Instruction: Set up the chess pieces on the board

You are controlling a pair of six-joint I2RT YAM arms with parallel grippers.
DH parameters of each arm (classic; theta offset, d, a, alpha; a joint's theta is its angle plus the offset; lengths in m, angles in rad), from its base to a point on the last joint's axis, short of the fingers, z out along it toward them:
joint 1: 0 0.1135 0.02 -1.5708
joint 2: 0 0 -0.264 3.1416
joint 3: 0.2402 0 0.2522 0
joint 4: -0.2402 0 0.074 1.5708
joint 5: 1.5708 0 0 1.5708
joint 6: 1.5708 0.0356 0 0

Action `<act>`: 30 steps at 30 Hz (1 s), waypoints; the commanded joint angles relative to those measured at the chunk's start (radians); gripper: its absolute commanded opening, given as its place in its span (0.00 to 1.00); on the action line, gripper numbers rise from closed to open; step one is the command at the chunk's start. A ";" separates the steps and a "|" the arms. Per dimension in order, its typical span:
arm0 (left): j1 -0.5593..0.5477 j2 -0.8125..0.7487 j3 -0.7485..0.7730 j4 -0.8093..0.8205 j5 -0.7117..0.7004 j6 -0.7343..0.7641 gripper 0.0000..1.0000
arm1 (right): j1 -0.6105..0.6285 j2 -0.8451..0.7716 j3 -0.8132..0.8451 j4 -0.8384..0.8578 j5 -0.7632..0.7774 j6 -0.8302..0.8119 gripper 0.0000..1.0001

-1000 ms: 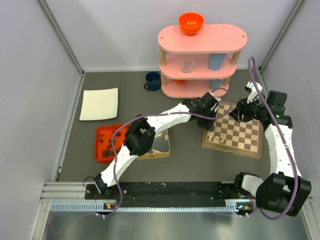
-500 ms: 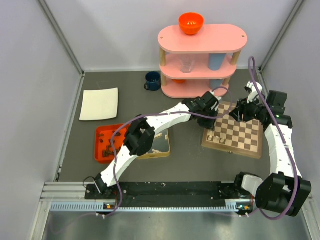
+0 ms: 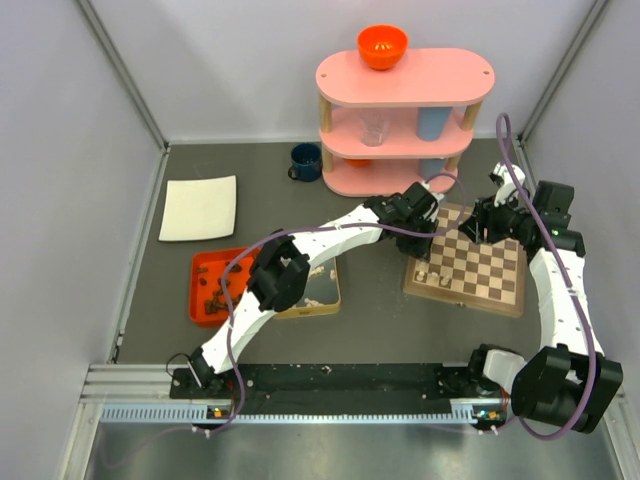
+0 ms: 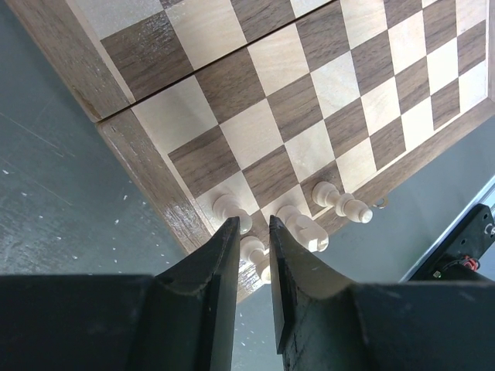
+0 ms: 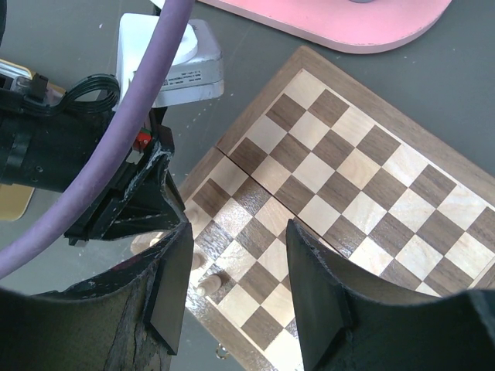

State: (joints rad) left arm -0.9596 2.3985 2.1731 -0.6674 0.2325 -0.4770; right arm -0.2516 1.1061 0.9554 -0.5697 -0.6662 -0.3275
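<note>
top external view, left to right: a white cloth [image 3: 198, 207] lies at the far left of the tabletop [image 3: 380, 320]. nearer the arms sits an orange tray [image 3: 197, 268] with dark pieces [image 3: 212, 296] in it, and a tin [image 3: 322, 290] just beside it, partly under the left arm. a blue mug [image 3: 305, 161] stands by the pink shelf [image 3: 405, 80], which carries an orange bowl [image 3: 382, 46] on top. the board [image 3: 470, 272] lies flat on the right, in front of the shelf. the left tool [image 3: 428, 243] hangs over the board's left edge. a few pale pieces [image 3: 424, 272] stand at its near-left corner. the right tool [image 3: 487, 226] hovers over the far edge. left wrist view: the left tool [image 4: 254, 259] has its jaws a narrow slit apart, with one pale piece [image 4: 253, 249] showing in the gap at the board's rim. i cannot tell whether it is pinched. three more stand just beyond the tips. right wrist view: the right tool [image 5: 236, 259] is about half open, holding nothing, above the checks.
</note>
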 commanded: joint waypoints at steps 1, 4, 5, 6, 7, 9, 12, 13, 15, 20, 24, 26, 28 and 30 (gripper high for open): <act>-0.005 0.019 0.036 0.009 0.022 -0.002 0.26 | -0.008 -0.023 -0.001 0.027 -0.001 0.010 0.51; -0.007 0.018 0.034 0.009 0.024 -0.002 0.26 | -0.009 -0.025 -0.001 0.027 -0.001 0.010 0.51; -0.007 0.019 0.034 0.008 0.025 -0.002 0.26 | -0.009 -0.026 -0.001 0.028 -0.001 0.011 0.51; -0.007 0.018 0.034 0.008 0.025 -0.002 0.26 | -0.008 -0.025 -0.001 0.027 -0.001 0.010 0.51; -0.007 0.019 0.033 0.008 0.027 -0.003 0.26 | -0.008 -0.025 -0.001 0.027 -0.001 0.011 0.51; -0.007 0.019 0.031 0.008 0.024 -0.005 0.26 | -0.008 -0.025 -0.001 0.027 -0.001 0.010 0.52; -0.007 0.019 0.031 0.009 0.028 -0.003 0.26 | -0.009 -0.025 -0.001 0.027 0.000 0.010 0.52; -0.005 0.019 0.031 0.012 0.030 -0.005 0.26 | -0.008 -0.025 -0.001 0.027 0.000 0.011 0.52; -0.007 0.016 0.031 0.014 0.031 -0.006 0.26 | -0.008 -0.025 -0.003 0.027 -0.001 0.010 0.52; -0.005 0.005 0.030 0.020 0.018 -0.018 0.26 | -0.008 -0.025 -0.003 0.028 -0.001 0.010 0.52; -0.002 -0.030 0.011 0.054 0.014 -0.028 0.30 | -0.009 -0.026 -0.006 0.027 -0.007 0.008 0.52; 0.001 -0.045 0.011 0.063 0.008 -0.028 0.31 | -0.009 -0.026 -0.006 0.025 -0.016 0.004 0.52; 0.002 -0.067 0.010 0.069 0.002 -0.026 0.32 | -0.009 -0.028 -0.010 0.025 -0.027 0.001 0.52; 0.009 -0.097 0.005 0.083 -0.001 -0.020 0.35 | -0.009 -0.034 -0.012 0.025 -0.055 -0.008 0.52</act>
State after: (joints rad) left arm -0.9585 2.3985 2.1731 -0.6445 0.2447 -0.4976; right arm -0.2516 1.1061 0.9554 -0.5694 -0.6701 -0.3286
